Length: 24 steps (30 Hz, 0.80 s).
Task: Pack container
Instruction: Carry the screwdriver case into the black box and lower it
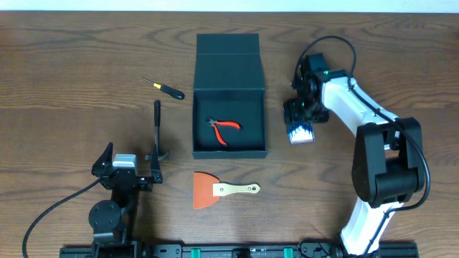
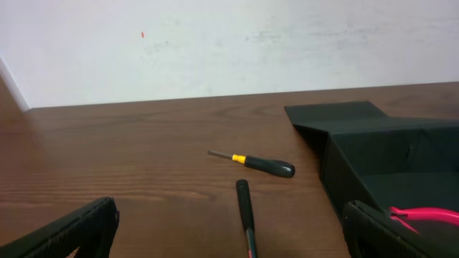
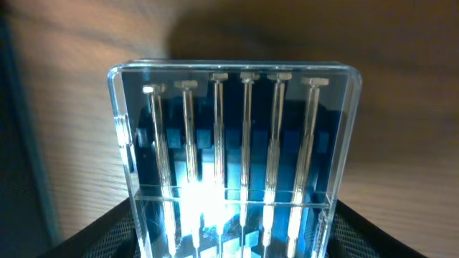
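Note:
The container (image 1: 244, 141) is a dark open box at the table's middle, its flap lid (image 1: 228, 54) laid back. Red-handled pliers (image 1: 224, 127) lie inside it. To its right, my right gripper (image 1: 300, 123) is shut on a clear case of small screwdrivers (image 1: 301, 133). In the right wrist view the case (image 3: 237, 143) fills the middle of the frame, with a finger (image 3: 107, 233) pressed against each side. My left gripper (image 1: 130, 156) stands wide open near the front left. A long black-handled tool (image 2: 245, 208) lies on the table ahead of its fingers (image 2: 64, 233), untouched.
A black-and-yellow screwdriver (image 1: 163, 87) lies left of the container. An orange scraper with a wooden handle (image 1: 215, 190) lies in front of the box. The left wrist view shows the box wall (image 2: 401, 154) and the pliers (image 2: 427, 213) at its right.

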Available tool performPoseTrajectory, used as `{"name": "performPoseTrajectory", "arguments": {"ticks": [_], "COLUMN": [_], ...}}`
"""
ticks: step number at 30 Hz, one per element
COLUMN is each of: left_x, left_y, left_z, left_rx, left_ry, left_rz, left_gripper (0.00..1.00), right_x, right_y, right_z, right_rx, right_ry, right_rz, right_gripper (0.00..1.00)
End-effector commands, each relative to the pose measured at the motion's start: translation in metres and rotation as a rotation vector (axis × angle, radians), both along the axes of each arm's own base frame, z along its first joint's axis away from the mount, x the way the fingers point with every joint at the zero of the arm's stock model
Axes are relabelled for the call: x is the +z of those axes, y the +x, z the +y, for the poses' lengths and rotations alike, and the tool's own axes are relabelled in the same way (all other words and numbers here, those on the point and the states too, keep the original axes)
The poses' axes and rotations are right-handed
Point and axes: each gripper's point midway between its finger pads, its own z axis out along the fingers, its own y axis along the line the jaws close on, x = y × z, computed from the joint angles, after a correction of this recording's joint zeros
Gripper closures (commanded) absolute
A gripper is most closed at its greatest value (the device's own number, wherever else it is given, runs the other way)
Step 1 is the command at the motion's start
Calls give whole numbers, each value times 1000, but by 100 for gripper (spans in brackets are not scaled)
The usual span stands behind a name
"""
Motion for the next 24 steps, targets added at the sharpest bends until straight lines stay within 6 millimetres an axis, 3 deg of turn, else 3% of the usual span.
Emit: {"name": "performPoseTrajectory", "arguments": {"ticks": [1,7,10,17,24], "left_x": [-16,-16,-16,-16,-16], "left_y": [-1,-1,-1,-1,-1], "left_z": [0,0,0,0,0], "left_rx": [-3,-3,-3,-3,-3], "left_ry": [10,10,10,10,10], "left_rz": [46,46,46,46,46], "left_gripper": [2,2,1,1,2], "right_x": [27,54,66,93,114], "right_y": [26,40,44,45,32], "right_z": [7,13,25,75,137], "right_rx": [-6,1,52,216,486], "right_ry": [29,37,67,147,168], "right_rz": [-72,-112,-128,-179,-254], "right_gripper": [46,46,47,47,48]}}
